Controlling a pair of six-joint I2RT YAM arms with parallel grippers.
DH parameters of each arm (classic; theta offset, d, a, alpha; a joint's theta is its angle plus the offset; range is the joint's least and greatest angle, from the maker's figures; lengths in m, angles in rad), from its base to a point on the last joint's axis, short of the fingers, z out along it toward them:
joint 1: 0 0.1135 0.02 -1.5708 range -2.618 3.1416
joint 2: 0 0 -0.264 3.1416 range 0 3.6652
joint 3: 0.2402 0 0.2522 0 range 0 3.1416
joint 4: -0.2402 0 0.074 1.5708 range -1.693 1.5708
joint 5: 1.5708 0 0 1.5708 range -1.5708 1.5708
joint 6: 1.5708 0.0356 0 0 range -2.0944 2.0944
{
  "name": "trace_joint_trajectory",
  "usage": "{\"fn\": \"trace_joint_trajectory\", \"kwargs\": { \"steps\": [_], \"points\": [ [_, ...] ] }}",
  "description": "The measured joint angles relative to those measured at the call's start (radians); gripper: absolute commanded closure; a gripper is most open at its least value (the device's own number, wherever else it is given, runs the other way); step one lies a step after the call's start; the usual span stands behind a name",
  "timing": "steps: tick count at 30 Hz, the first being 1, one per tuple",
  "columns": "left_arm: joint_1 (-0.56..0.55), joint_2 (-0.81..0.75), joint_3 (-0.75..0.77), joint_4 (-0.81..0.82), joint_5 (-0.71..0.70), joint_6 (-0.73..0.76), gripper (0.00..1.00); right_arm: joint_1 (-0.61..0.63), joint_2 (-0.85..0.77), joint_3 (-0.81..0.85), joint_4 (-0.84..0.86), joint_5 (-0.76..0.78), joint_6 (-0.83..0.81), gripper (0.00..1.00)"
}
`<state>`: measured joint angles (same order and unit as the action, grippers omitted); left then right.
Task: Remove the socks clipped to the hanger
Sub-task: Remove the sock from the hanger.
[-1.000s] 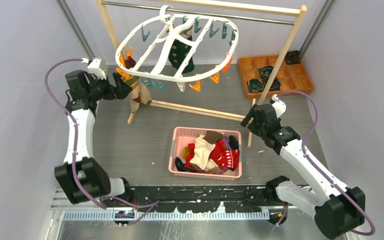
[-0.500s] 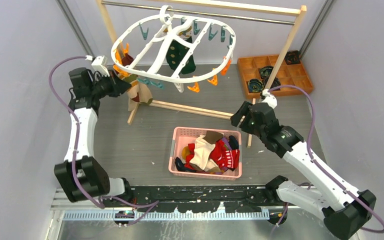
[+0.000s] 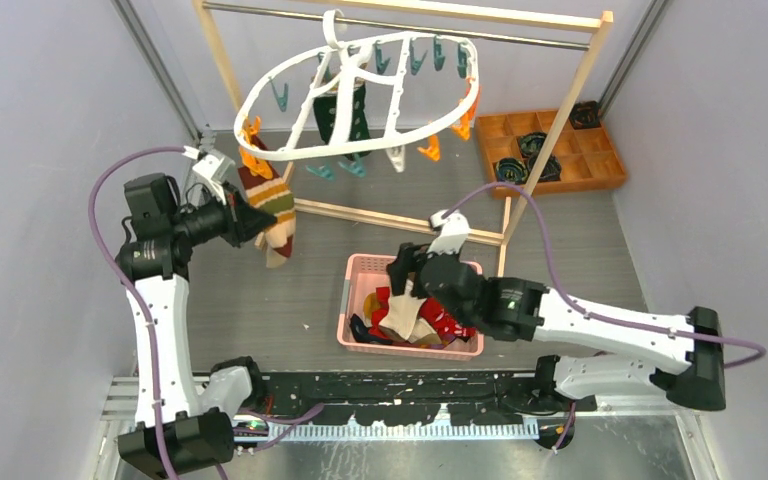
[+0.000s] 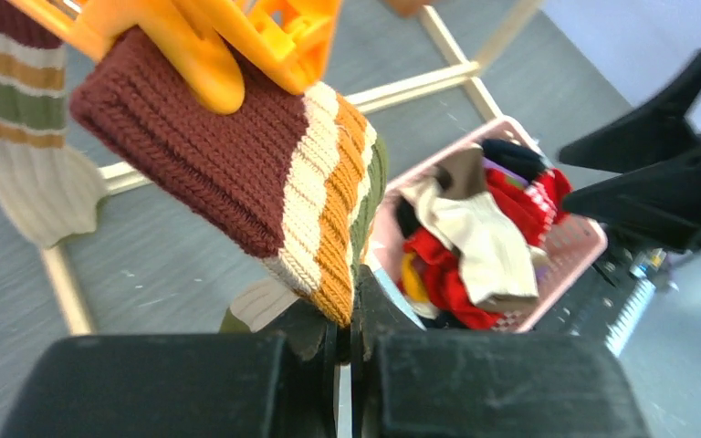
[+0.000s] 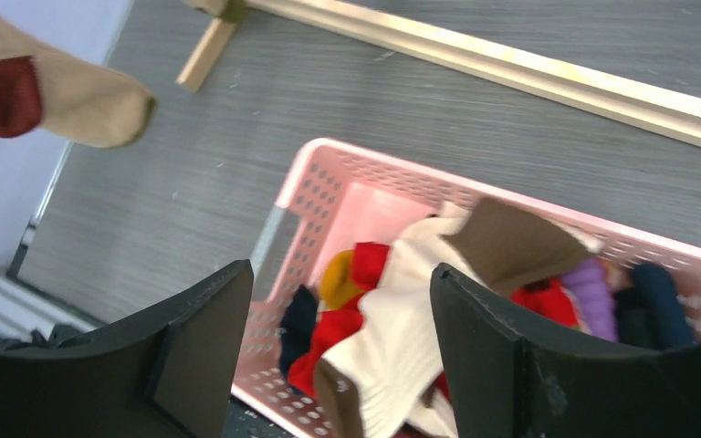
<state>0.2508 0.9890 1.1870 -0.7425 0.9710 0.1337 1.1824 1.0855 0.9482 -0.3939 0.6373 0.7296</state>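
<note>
Item: hanger point(image 3: 340, 152), white oval plastic frame with teal and orange clips, hooked on the metal rail of a wooden rack point(image 3: 400, 218) and tilted, its left edge lower than its right. Item: striped sock point(image 3: 265, 205) point(image 4: 237, 164), maroon cuff with cream, orange and green bands, pinched at the cuff by an orange clip point(image 4: 201, 46) on the frame's left edge and pulled out at a slant away from the frame. Left pincer point(image 3: 250, 222) point(image 4: 347, 310): clenched, grasping the lower striped edge of that sock; in the left wrist view the fabric runs down into the narrow slit between the two black fingers. A second striped sock point(image 4: 18, 137) hangs just beside it on the left of that view. Item: green sock point(image 3: 340, 110), dark, hanging under the middle of the frame, well apart from both pincers. Right pincer point(image 3: 407, 270) point(image 5: 338, 283): released, fingers spread wide with nothing between them, hovering above the left part of a pink basket point(image 3: 348, 300) point(image 5: 402, 169). Basket contents: loose socks point(image 3: 410, 310) point(image 5: 392, 338) in red, cream, brown, purple and navy, heaped below the spread fingers. Basket stands on the grey desk point(image 3: 260, 300), in front of the rack's base bar. Far right corner: compartmented wooden tray point(image 3: 600, 160).
</note>
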Motion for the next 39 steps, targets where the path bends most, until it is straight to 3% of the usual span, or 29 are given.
{"fn": "trace_joint_trajectory", "kwargs": {
  "steps": [7,16,22,29,39],
  "points": [
    [-0.002,-0.109,0.009,-0.212,0.183,0.087,1.00,0.209,0.128,0.034,0.275,0.046,-0.182,0.15],
    [-0.013,-0.302,-0.034,-0.178,0.287,-0.059,1.00,0.324,0.216,0.155,0.506,0.004,-0.349,0.13],
    [-0.014,-0.335,-0.061,-0.148,0.327,-0.174,1.00,0.330,0.233,0.196,0.557,-0.050,-0.380,0.18],
    [-0.014,-0.371,-0.112,-0.121,0.345,-0.239,1.00,0.335,0.203,0.187,0.550,-0.045,-0.366,0.15],
    [-0.023,-0.439,-0.201,0.109,0.347,-0.457,1.00,0.317,0.191,0.293,0.524,-0.034,-0.325,0.15]
  ]
}}
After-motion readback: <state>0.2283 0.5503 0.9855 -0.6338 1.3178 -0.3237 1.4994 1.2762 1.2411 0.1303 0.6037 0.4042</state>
